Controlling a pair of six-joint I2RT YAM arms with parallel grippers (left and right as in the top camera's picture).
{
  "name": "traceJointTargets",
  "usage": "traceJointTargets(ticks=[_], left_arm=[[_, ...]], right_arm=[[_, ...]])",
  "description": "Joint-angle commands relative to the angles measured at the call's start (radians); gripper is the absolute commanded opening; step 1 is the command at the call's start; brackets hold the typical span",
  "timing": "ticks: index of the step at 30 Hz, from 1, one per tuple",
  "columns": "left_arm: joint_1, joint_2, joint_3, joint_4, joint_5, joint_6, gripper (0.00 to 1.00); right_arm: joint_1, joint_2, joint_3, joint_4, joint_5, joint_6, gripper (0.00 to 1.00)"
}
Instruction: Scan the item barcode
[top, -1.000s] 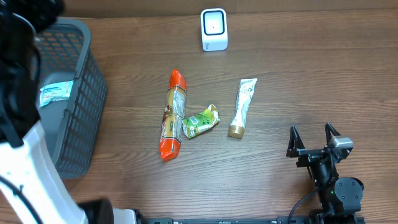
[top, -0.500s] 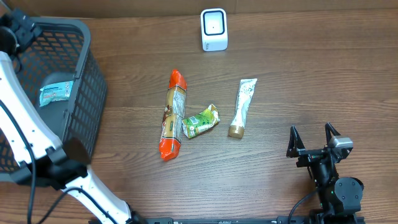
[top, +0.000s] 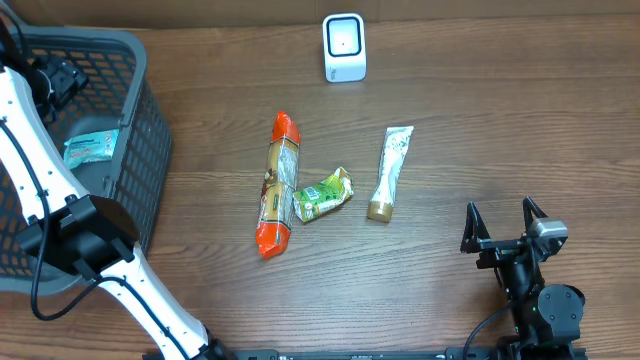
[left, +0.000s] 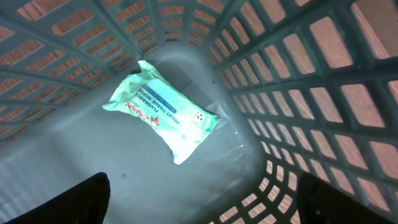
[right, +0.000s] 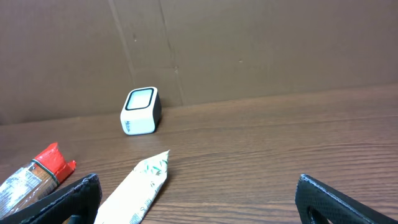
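"Black fingers of the left tool (left: 208, 208) stand spread wide with nothing between them. It hangs inside the grey basket (left: 311, 106), above a pale green packet (left: 163, 117) lying flat on the basket floor."
"And the right tool (top: 499, 210)?"
"Spread as well, and empty (high over the wooden worktop (top: 500, 110), at its near edge)."
"What lies out there?"
"A white tube (top: 390, 172) nearest it, then a green pouch (top: 322, 194) against a long orange-ended packet (top: 278, 183). The white scanner (top: 344, 47) stands beyond them at the far edge"
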Motion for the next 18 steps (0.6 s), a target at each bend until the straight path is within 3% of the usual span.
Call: traceJointTargets(ticks=[1, 18], left_arm=[[-0.002, 0.079, 0.001, 0.000, 0.001, -0.003, 0.87], [-0.006, -0.028, -0.013, 0.003, 0.017, -0.003, 0.86]], right_arm=[[0.008, -0.012, -0.011, 0.004, 0.006, 0.003, 1.00], [0.008, -0.011, -0.011, 0.004, 0.006, 0.003, 1.00]])
